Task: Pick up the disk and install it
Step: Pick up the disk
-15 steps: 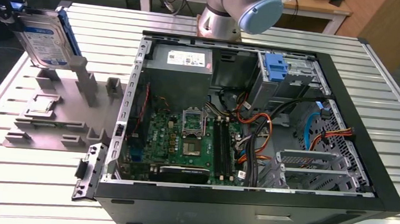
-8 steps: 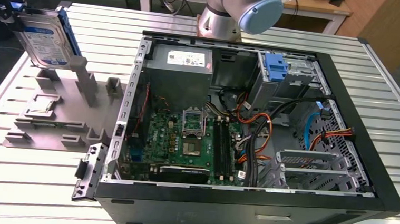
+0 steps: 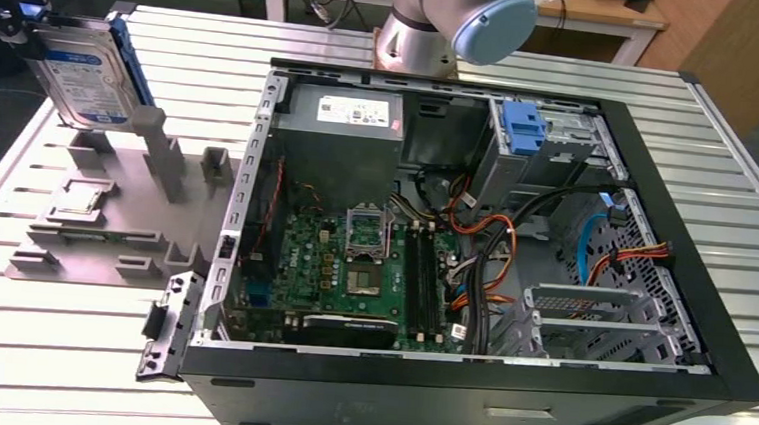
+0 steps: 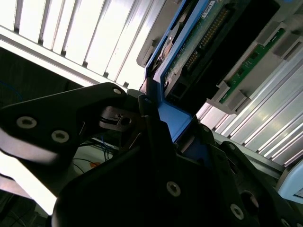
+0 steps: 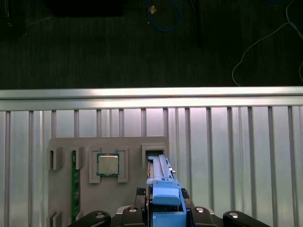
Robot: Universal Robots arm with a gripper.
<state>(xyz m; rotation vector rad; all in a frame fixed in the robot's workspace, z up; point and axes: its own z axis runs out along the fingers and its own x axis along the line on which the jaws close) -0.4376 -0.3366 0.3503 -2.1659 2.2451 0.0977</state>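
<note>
The pick-up half of the job looks done and the carry is in hand. The gripper (image 3: 25,19) is clamped on the disk (image 3: 85,72), holding it upright by one end of its blue frame at the exterior view's left, clear above the grey holder plate (image 3: 98,228) on the slatted table (image 3: 62,351). In the second wrist view the black fingers (image 4: 118,118) pinch the blue frame edge of the disk (image 4: 203,52), whose circuit-board side faces that camera. In the first wrist view the disk (image 5: 163,189) hangs over its vacant slot (image 5: 154,153) on the plate (image 5: 118,198), touching nothing below. A processor chip (image 5: 108,164) and a green memory stick (image 5: 74,189) sit in their own pockets beside it. The open computer case (image 3: 474,390) lies toward the exterior view's right, well apart from the disk, so nothing of the install is done yet. The drive bay, an open metal cage, is at the case's near right. By my judgement, reaching it calls for crossing the case wall with room to spare, keeping clear of the cables beside the bay, and squaring the blue frame to the bay's rails. A tilted entry would likely jam. The grip on one end alone also leaves the drive some leverage to twist.
</note>
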